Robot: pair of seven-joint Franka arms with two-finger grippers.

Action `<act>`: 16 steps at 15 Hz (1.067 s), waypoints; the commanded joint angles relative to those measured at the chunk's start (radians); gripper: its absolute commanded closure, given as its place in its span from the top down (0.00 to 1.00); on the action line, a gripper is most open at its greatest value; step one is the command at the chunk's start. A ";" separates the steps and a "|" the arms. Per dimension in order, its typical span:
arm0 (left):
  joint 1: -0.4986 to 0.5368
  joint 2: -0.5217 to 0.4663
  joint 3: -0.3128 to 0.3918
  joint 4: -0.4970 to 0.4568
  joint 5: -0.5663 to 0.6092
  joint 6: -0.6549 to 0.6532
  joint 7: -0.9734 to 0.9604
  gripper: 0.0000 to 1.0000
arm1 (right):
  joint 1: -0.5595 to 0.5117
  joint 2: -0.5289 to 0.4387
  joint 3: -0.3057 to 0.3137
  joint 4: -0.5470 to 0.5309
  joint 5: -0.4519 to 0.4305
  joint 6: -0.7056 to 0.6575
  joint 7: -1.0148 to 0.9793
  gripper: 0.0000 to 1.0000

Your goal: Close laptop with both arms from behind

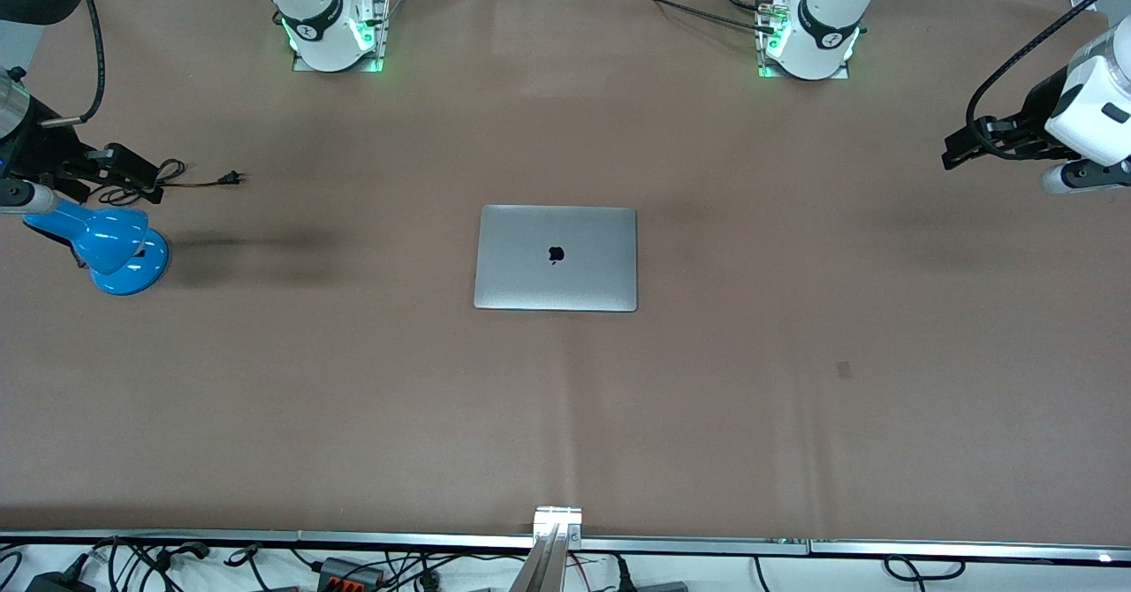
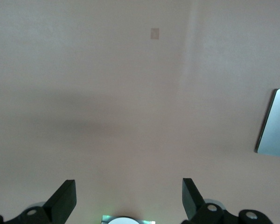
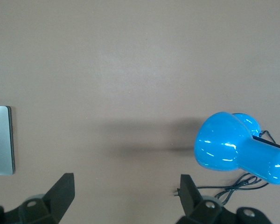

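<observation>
The silver-grey laptop (image 1: 556, 258) lies shut flat in the middle of the brown table, lid up with the black apple logo showing. Its edge shows in the left wrist view (image 2: 275, 123) and in the right wrist view (image 3: 0, 140). My left gripper (image 1: 959, 146) hangs open and empty over the table's end by the left arm, well away from the laptop; its fingers stand wide apart in the left wrist view (image 2: 128, 191). My right gripper (image 1: 132, 166) hangs open and empty over the right arm's end of the table, above the lamp's cable; it also shows in the right wrist view (image 3: 126, 189).
A blue desk lamp (image 1: 119, 247) stands at the right arm's end of the table, also in the right wrist view (image 3: 238, 149). Its black cable and plug (image 1: 231, 178) lie on the table beside it. The arm bases (image 1: 327, 26) (image 1: 808, 40) stand along the table's edge.
</observation>
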 commanded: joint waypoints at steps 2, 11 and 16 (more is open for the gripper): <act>0.000 0.013 -0.004 0.046 -0.013 -0.055 0.005 1.00 | -0.027 -0.014 0.033 -0.001 0.000 -0.010 0.001 1.00; 0.000 0.016 -0.004 0.048 -0.013 -0.055 0.004 1.00 | -0.015 -0.019 0.033 -0.007 0.002 -0.036 0.003 1.00; 0.000 0.016 -0.004 0.049 -0.013 -0.053 0.004 1.00 | -0.015 -0.022 0.033 -0.006 0.002 -0.037 0.001 1.00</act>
